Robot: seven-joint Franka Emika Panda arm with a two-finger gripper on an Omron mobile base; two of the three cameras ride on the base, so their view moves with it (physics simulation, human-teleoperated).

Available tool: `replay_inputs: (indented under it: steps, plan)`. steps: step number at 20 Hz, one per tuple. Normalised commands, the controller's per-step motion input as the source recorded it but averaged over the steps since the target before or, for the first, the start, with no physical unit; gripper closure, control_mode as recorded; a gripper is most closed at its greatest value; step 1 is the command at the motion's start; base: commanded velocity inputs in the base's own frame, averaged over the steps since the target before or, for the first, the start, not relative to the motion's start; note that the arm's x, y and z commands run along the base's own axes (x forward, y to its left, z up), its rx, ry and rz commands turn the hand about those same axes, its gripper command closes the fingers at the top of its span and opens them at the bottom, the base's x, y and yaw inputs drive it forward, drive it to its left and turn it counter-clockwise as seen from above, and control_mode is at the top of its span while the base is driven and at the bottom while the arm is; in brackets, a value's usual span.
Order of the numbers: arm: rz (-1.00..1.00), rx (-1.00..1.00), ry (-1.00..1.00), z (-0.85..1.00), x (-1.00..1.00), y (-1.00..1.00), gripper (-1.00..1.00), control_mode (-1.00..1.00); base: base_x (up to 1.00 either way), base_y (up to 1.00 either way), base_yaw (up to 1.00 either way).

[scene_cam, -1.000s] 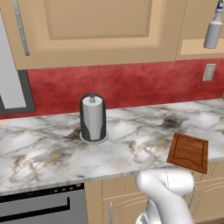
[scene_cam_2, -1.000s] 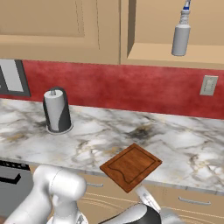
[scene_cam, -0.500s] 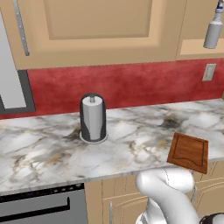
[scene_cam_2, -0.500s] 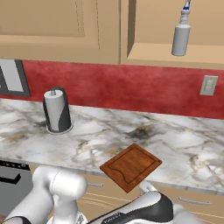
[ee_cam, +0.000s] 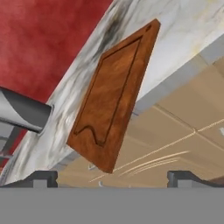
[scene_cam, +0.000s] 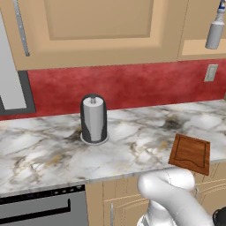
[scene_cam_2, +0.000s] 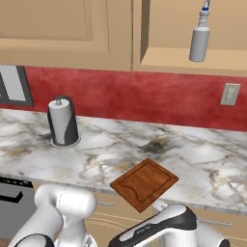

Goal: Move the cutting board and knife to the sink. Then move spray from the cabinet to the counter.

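My fingers point(ee_cam: 43, 178) sit wide apart w/ nothing between them, both tips low in the hand view, so the gripper point(ee_cam: 112, 179) is open and empty, up above counter level by my read, looking down on the worktop and board. Nearest thing ahead is the cutting board point(ee_cam: 114, 94): it lies flat on the counter point(scene_cam_2: 202, 164) at the front edge, turned at an angle, w/ one corner overhanging past the lip. That overhang is my best way in, I think: come down in front, put one finger over and one under the corner, then close. I'd square the hand to the board edge first, since the hand view is rolled hard and a skewed pinch could twist the board or nudge it off the edge. I see no knife on or near the board, so board first, knife to be found after. Sink isn't in sight either; base will likely have to drive. Further back on the counter, well apart from the board, stands a grey cylinder w/ dark base point(scene_cam: 93, 119), near the red backsplash; keep the lift clear of it. Farthest up, the spray point(scene_cam_2: 199, 37) stands upright on the ledge of the cabinet point(scene_cam_2: 193, 60), above and behind the board. That's for later.
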Motion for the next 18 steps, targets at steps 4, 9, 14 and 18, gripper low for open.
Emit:
replay_inputs:
  steps: [4, 9, 14, 18]
  plan:
    - [0.14, 0.00, 0.00, -0.51, 0.54, 0.10, -1.00, -1.00, 0.00, 0.00, 0.00]
    - [0.13, 0.00, 0.00, -0.48, 0.55, 0.16, -1.00, -1.00, 0.00, 0.00, 0.00]
    - [0.19, 0.02, 0.02, -0.36, 0.20, 0.15, -1.00, -1.00, 0.00, 0.00, 0.00]
    - [0.20, 0.13, 0.01, -0.19, 0.05, 0.01, -1.00, -1.00, 0.00, 0.00, 0.00]
